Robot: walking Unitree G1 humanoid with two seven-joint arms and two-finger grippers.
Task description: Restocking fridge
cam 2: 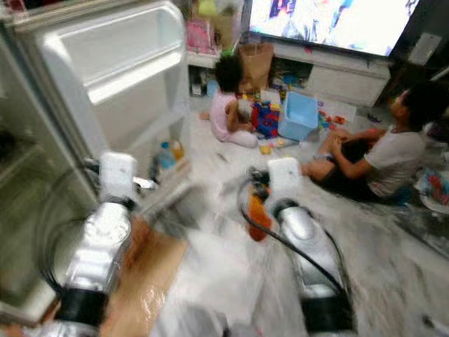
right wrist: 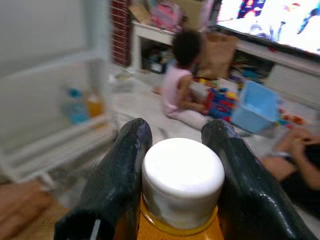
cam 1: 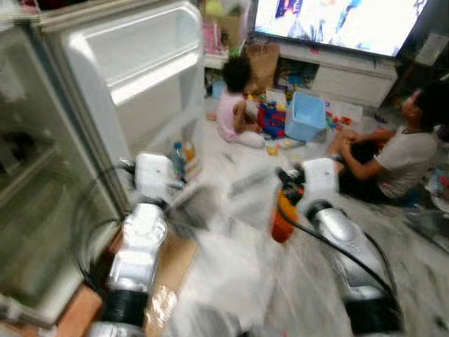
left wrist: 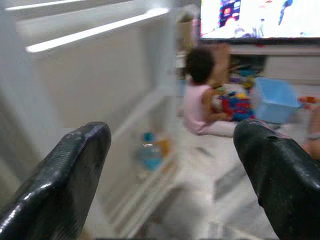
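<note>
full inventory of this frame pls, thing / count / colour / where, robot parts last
fridge door: 1, white, swung open on the robot's left
door-shelf bottles: 2, one blue-capped, one orange, on the door's lowest shelf; blurred
orange bottle: 1, orange with white cap, held between the right gripper's fingers
cardboard: 1 sheet, brown, on the floor by the fridge
blue bin: 1, light blue, on the floor among the toys
toys: several, multicoloured, on the floor by the bin
TV: 1, switched on, at the back
people: 2, both sitting on the floor, one by the toys, one at right
left gripper: black fingers, open, facing the fridge door
right gripper: black fingers, closed around the bottle's neck
</note>
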